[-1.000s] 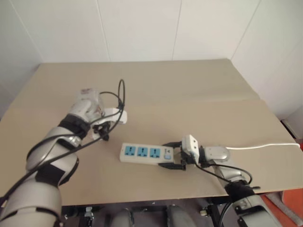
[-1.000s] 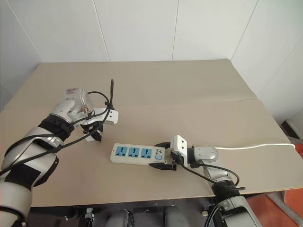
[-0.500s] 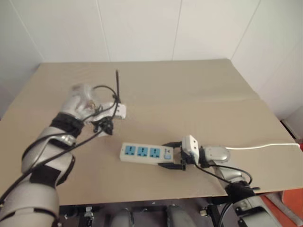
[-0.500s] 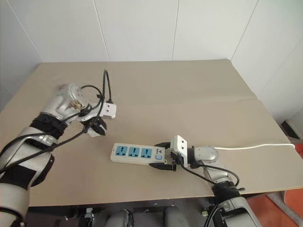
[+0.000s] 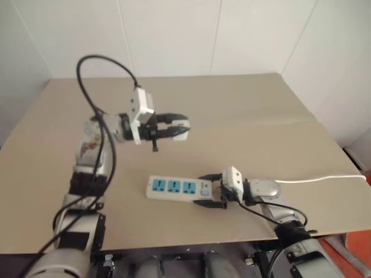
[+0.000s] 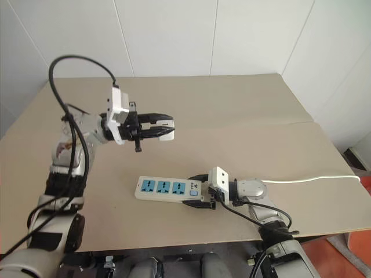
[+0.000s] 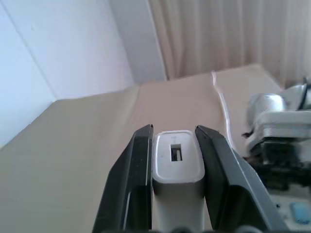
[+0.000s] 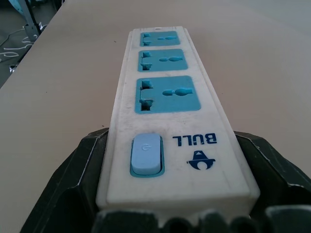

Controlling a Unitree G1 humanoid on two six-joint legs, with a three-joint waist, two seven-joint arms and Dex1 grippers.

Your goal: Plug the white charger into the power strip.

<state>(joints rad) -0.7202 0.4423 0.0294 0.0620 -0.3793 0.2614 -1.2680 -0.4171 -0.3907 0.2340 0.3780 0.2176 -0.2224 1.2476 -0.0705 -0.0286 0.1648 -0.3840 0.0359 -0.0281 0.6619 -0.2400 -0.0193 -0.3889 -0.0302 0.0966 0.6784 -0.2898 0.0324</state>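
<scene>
My left gripper (image 5: 177, 128) hangs in the air above the table, pointing level toward the right. It is shut on the white charger (image 7: 178, 160), which sits between the two black fingers (image 7: 132, 187). The power strip (image 5: 177, 187) lies flat on the table, lower and to the right of that gripper, with three blue socket faces up. My right gripper (image 5: 212, 191) is shut on the strip's switch end, one finger (image 8: 73, 187) against each long side. The blue switch (image 8: 146, 154) sits between those fingers.
The strip's white cord (image 5: 324, 178) runs off to the right edge of the tan table (image 5: 232, 104). White walls stand behind the table. The table's near edge runs close below the strip. A black cable (image 5: 98, 63) loops above my left arm.
My left arm has lifted off the table and swung right with the charger, and its gripper now points right. The right gripper and the strip have stayed put.
</scene>
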